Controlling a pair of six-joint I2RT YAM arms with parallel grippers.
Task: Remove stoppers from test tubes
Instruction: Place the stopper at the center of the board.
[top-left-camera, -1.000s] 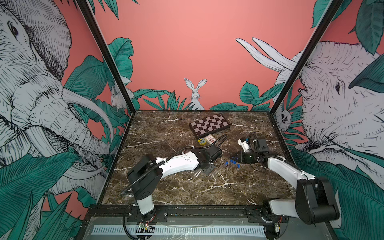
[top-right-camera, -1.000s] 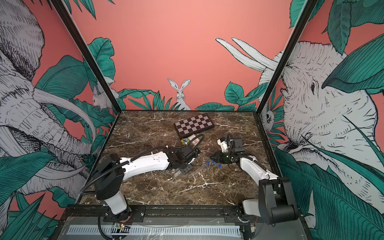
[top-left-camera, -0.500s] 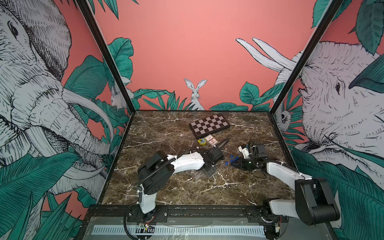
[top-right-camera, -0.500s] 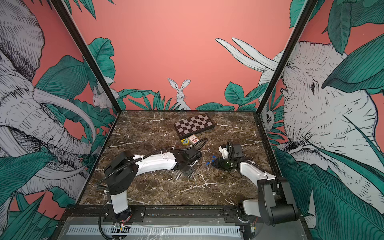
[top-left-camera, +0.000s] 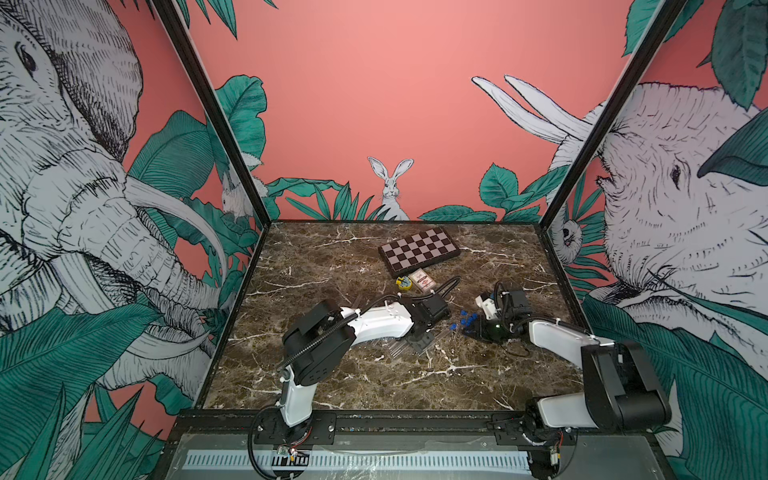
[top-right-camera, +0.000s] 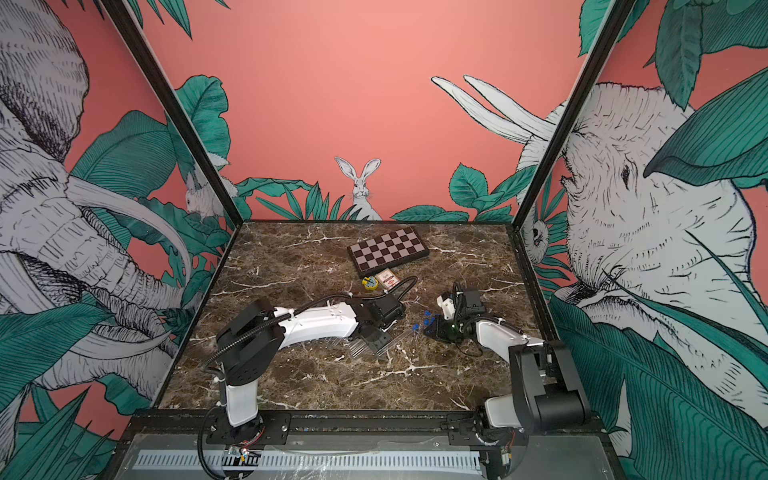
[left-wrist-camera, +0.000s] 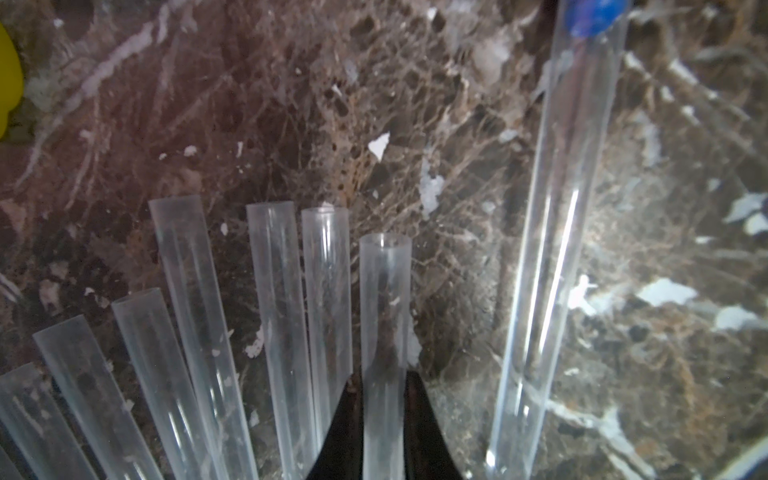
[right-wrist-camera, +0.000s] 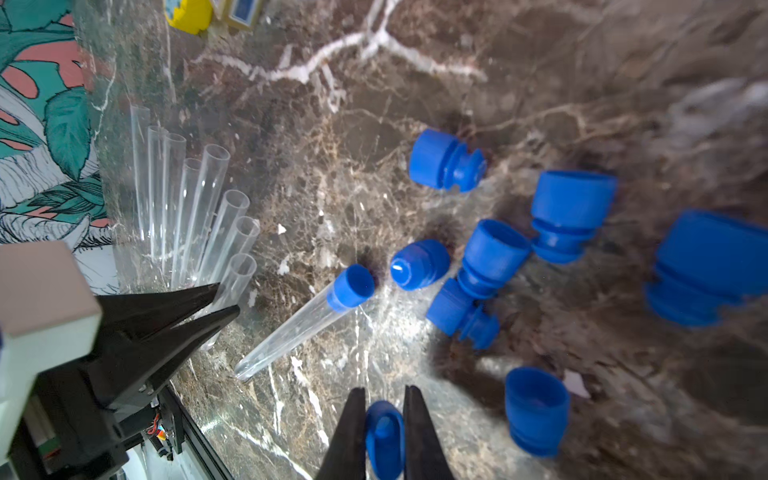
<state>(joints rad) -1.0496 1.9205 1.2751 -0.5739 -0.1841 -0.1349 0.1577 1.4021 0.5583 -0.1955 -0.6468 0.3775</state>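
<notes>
Your L gripper is clamped on an open tube, w/ the other uncapped tubes fanned beside it. R gripper pinches a blue stopper. One capped tube lies on the marble, btwn the fan and the loose stoppers.

Both top views high in front, sharing the whole tabletop, wrist views close above it

Enclosure: coral-pink back wall with painted white rabbit; elephant-and-leaf mural side walls; dark brown white-veined marble tabletop.
</notes>
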